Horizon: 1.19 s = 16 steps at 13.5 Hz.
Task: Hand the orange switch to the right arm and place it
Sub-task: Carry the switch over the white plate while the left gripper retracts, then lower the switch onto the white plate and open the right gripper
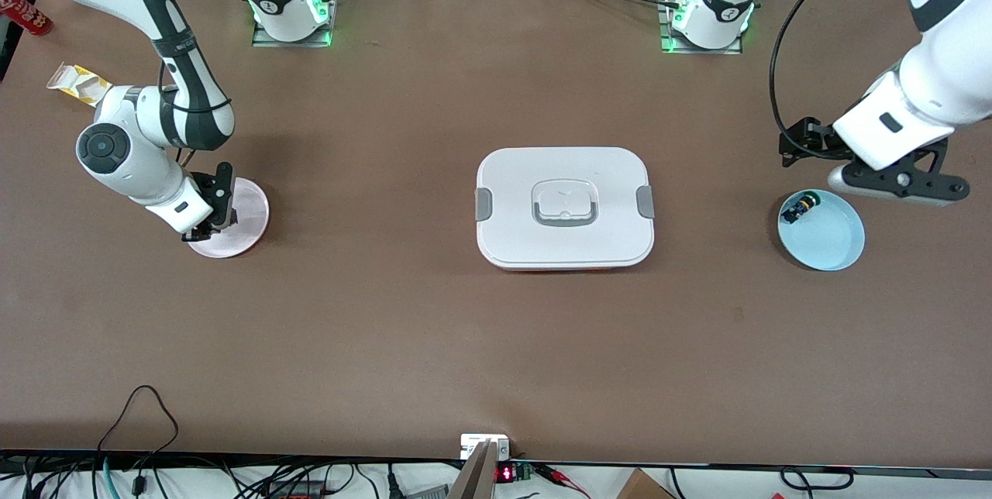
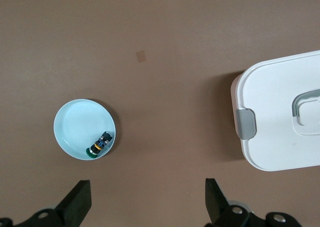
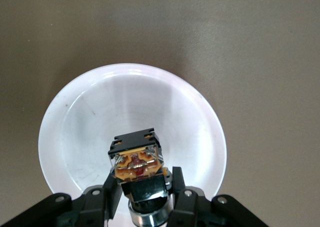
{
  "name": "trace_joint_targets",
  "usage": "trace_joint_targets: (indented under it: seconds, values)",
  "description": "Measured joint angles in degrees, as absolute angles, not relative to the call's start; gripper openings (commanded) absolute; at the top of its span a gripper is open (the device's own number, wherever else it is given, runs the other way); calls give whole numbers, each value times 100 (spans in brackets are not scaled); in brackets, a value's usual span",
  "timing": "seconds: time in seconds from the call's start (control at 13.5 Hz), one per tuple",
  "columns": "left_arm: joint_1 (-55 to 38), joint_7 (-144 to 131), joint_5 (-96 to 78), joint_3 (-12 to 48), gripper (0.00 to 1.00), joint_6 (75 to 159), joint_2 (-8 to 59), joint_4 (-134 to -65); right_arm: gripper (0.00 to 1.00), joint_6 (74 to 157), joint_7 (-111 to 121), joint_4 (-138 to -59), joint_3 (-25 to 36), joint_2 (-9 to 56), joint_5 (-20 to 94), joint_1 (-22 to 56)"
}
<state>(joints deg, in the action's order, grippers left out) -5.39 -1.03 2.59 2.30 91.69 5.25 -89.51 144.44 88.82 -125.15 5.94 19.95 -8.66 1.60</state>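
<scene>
My right gripper (image 1: 203, 234) (image 3: 145, 187) hangs low over the pale pink plate (image 1: 249, 212) (image 3: 65, 117) at the right arm's end of the table. It is shut on the orange switch (image 3: 137, 159), whose black body sits between the fingers with its orange end pointing down at the plate. In the front view the switch is mostly hidden by the fingers. My left gripper (image 1: 899, 181) (image 2: 147, 192) is open with nothing in it, above bare table beside the light blue bowl (image 1: 833, 243) (image 2: 75, 129).
A small black switch with a green face (image 1: 798, 209) (image 2: 99, 144) lies in the blue bowl. A white lidded box (image 1: 566, 251) (image 2: 280, 117) sits mid-table. A yellow carton (image 1: 77, 83) and a red can (image 1: 23, 11) lie near the right arm's end.
</scene>
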Motion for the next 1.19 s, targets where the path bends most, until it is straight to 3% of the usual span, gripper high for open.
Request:
trace_joint_targets:
  seconds: [0.22, 0.74, 0.82, 0.89, 1.19]
  values:
    - [-539, -209, 222, 209, 100, 9382, 215, -9316, 20, 14510, 8888, -12671, 594, 2015, -866, 89]
    - [-535, -209, 221, 191, 100, 9442, 187, -9320, 23, 14804, 8764, -12755, 594, 2311, -861, 25]
    - [-531, -209, 221, 182, 100, 9442, 186, -9320, 52, 14821, 8757, -12755, 594, 2315, -861, 25]
    - [-520, -209, 221, 170, 100, 9441, 186, -9320, 96, 14826, 8736, -12755, 594, 2315, -853, 25]
    - [-481, -211, 221, 144, 100, 9281, 185, -9321, 100, 14824, 8326, -12746, 594, 2267, -844, 24]
